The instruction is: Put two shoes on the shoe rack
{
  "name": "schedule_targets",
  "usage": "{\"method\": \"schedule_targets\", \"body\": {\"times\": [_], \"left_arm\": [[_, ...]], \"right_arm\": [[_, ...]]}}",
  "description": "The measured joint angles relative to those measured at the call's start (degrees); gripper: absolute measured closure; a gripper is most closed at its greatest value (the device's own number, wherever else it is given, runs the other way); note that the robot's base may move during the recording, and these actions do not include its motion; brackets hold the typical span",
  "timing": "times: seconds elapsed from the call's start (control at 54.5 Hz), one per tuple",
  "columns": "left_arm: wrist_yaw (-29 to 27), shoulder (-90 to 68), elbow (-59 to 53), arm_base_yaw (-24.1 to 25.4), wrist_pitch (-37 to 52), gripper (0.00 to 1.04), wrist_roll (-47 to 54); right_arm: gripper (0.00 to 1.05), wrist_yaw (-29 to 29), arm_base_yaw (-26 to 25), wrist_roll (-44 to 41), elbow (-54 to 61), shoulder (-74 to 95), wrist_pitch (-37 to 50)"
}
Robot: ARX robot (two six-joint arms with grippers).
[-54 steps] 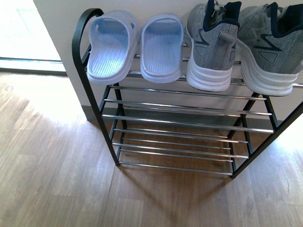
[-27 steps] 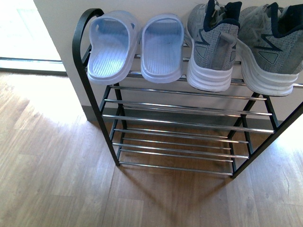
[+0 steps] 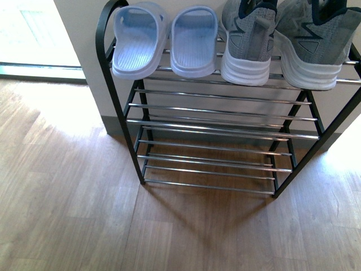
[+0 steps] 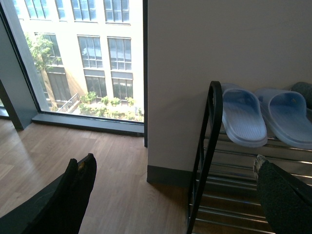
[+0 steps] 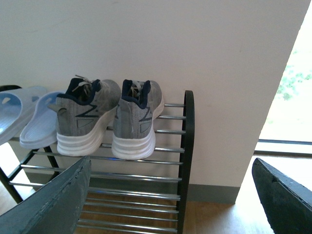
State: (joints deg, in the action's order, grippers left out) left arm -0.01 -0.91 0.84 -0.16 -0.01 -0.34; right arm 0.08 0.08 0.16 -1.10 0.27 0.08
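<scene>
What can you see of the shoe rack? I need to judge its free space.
The shoe rack has curved black metal side frames and shiny chrome rods as tiers. It stands on the wood floor against a pale wall. Its top tier carries pale blue slides and grey sneakers. The lower tiers hold nothing.

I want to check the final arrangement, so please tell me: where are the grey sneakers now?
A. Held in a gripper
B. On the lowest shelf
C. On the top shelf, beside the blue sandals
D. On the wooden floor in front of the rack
C: the grey sneakers stand on the top rods of the shoe rack, next to the blue sandals; the lower shelves hold nothing.
</scene>
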Motion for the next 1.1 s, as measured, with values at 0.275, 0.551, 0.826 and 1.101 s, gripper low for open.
{"method": "schedule_targets", "body": {"times": [0.275, 0.551, 0.826, 1.101], "left_arm": [[0.00, 0.00, 0.00, 0.00, 0.00, 0.09, 0.00], [0.00, 0.00, 0.00, 0.00, 0.00, 0.09, 0.00], [0.00, 0.00, 0.00, 0.00, 0.00, 0.09, 0.00], [0.00, 0.00, 0.00, 0.00, 0.00, 0.09, 0.00]], "right_arm": [[0.09, -0.02, 0.00, 0.00, 0.00, 0.00, 0.00], [0.09, -0.02, 0.00, 0.00, 0.00, -0.04, 0.00], [0.09, -0.02, 0.00, 0.00, 0.00, 0.00, 0.00], [0.09, 0.00, 0.00, 0.00, 0.00, 0.00, 0.00]]}}
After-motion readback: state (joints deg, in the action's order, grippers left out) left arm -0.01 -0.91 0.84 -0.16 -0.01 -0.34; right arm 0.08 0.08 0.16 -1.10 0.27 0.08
